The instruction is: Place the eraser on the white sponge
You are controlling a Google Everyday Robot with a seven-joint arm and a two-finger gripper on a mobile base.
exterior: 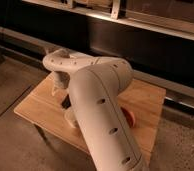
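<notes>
My claw [55, 91] hangs low over the left part of the wooden table [37, 107] - I cannot tell whether it is apart or together. The black eraser [66, 103] lies on the table just below and right of the claw, tucked against the big white arm [102, 115]. 1 cream cup [70, 118] sits just in front of the eraser - an orange object [131, 118] peeks out at the arm's right.

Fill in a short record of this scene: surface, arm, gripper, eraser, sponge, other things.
surface: wooden table
arm: white arm reaching in from the near right
gripper: gripper low over the table's left part, near the eraser
eraser: dark block lying on the table
sponge: white sponge not seen
others: cream cup, orange object, partly behind the arm
</notes>
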